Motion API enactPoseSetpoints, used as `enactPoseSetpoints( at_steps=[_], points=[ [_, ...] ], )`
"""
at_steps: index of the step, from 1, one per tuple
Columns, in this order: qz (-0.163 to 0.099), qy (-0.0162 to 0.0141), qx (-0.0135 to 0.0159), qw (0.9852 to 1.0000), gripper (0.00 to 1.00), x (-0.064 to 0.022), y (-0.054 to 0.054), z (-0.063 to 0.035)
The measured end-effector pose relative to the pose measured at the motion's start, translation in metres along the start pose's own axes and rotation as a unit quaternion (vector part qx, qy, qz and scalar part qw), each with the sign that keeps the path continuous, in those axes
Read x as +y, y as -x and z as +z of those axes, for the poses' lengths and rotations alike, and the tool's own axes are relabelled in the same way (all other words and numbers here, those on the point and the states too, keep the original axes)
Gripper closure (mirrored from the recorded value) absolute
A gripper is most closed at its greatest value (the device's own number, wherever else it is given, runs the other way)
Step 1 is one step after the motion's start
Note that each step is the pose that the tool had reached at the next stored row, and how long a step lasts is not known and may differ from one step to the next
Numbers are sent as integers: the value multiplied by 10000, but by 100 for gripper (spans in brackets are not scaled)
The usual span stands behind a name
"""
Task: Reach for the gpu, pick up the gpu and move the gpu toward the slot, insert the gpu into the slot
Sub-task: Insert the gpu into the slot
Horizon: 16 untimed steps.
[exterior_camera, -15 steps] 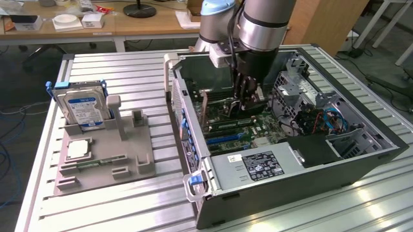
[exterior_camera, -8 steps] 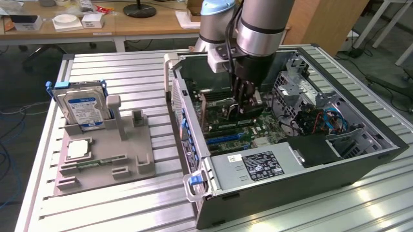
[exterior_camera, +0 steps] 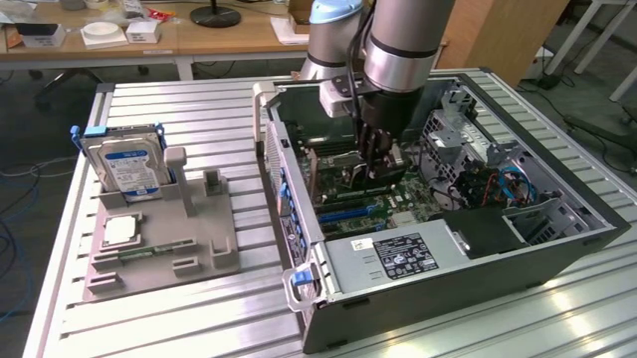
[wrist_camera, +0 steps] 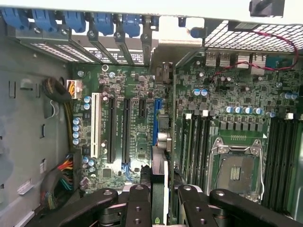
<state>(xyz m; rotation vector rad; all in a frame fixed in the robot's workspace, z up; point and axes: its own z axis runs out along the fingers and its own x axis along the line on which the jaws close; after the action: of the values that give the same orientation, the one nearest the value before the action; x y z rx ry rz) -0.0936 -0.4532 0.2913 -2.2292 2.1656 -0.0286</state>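
Claw partly closed, gripping the gpu edge-on at centre frame, directly over the blue slot of the motherboard. At the exterior view's left, hard drive bears an illegible blue label.

Ribbed matt metal table, seemingly grey plastic holder
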Motion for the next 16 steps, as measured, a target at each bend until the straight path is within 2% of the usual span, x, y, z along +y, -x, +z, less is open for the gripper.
enactPoseSetpoints(
  at_steps=[9,16],
  points=[
    [10,0,0,10000,73,29,-3,148],
    [18,0,0,10000,73,34,-46,173]
  ],
)
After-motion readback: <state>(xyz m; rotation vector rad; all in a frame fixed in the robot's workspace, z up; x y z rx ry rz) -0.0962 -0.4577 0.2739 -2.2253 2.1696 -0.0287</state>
